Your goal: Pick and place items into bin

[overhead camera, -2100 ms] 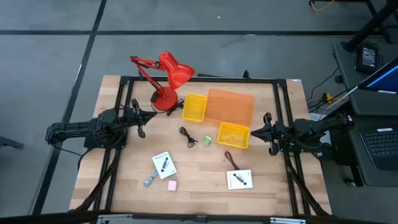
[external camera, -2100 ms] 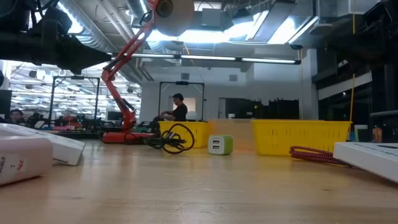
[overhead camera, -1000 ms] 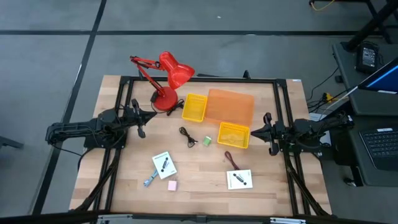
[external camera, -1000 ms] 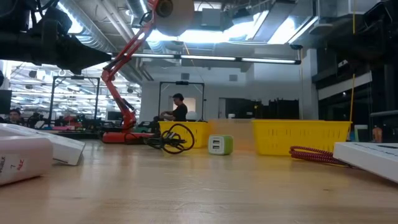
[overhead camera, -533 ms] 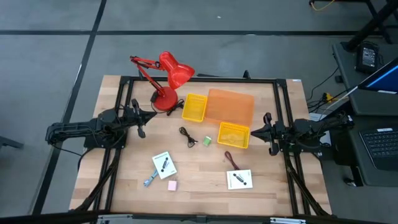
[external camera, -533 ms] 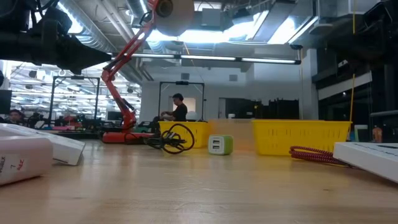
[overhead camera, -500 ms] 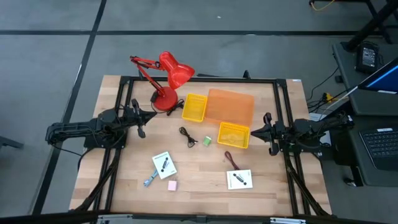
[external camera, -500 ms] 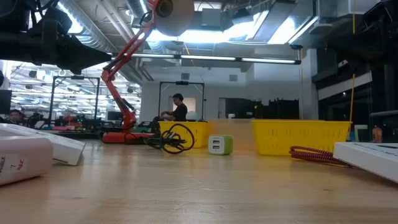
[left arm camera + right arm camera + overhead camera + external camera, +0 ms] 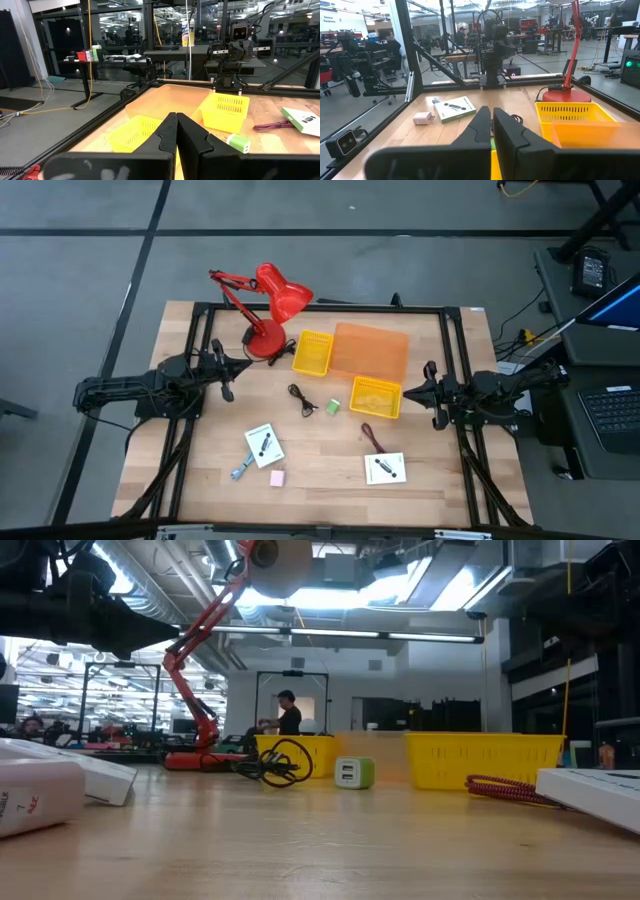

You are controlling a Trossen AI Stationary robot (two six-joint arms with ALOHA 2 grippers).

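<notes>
Fingers of left gripper (image 9: 232,374) and right gripper (image 9: 422,390) are together; better open wide first, then approach black cable (image 9: 299,396).

A red lamp (image 9: 268,302) stands at the worktop's (image 9: 320,480) far edge — a laptop (image 9: 612,412) sits off the worktop.

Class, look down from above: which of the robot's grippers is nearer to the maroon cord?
Right. The right gripper sits just beyond the maroon cord, past the small yellow basket; the left gripper waits across the table.
</notes>
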